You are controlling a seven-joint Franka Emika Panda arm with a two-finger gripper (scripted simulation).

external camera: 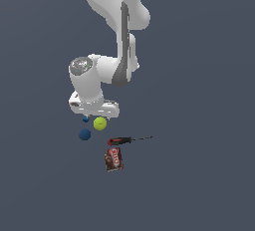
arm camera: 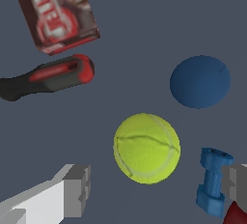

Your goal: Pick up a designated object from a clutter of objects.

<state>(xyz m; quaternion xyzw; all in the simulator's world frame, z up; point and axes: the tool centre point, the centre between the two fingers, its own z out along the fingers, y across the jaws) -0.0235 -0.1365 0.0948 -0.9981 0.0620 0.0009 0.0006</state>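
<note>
Two balls (arm camera: 146, 148) (arm camera: 199, 81), one screwdriver (arm camera: 46, 77), one box (arm camera: 55, 11).

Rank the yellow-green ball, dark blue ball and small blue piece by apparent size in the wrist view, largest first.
1. yellow-green ball
2. dark blue ball, a little smaller
3. small blue piece, partly hidden beside a jaw, so unsure
</note>
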